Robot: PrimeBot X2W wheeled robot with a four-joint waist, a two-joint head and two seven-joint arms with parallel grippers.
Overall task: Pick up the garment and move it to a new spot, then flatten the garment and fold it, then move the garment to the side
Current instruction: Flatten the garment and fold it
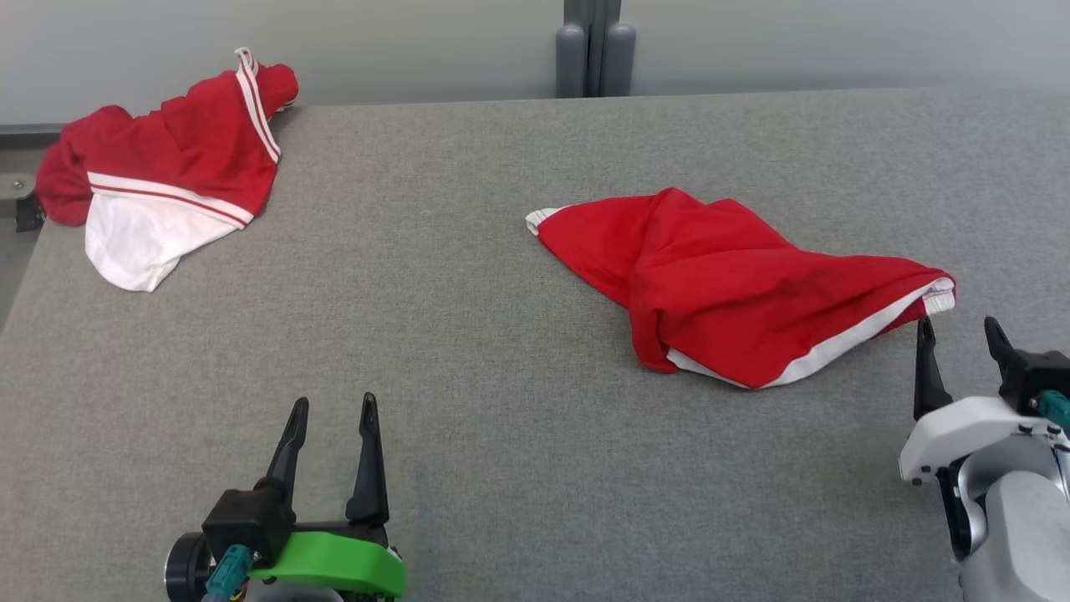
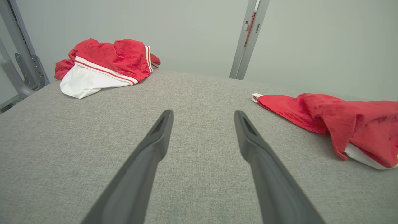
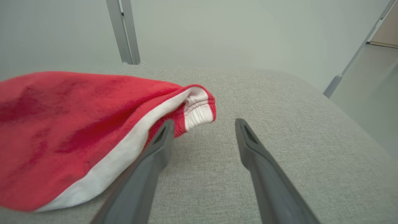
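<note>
Garment [image 1: 736,284] of red cloth lies crumpled on the grey table [image 1: 501,376], right of the middle and toward the robot's right side. It is bunched into a long slanted heap, with a raised fold near its far end and deep creases running down its length. A white trim [image 1: 836,343] edges its near side, and a white gathered band [image 3: 197,110] shows at its right end; another small white corner peeks out at its far left tip. What kind of garment it is cannot be told from this heap.

The right gripper [image 1: 957,326] sits low over the table just beside the garment's right end, fingers spread wide with nothing between them. In the right wrist view one finger overlaps the red hem below the gathered band; whether it touches the cloth I cannot tell. The left gripper [image 1: 333,401] rests well apart from the garment at the near left, fingers likewise parted and empty, pointing across bare table.

A second garment [image 1: 167,167], red with white stripes and a white panel, is piled at the far left corner, partly over the table's edge. A grey post [image 1: 595,50] stands behind the far edge.

The right wrist view cuts off the garment's left part, the left wrist view its right end.
</note>
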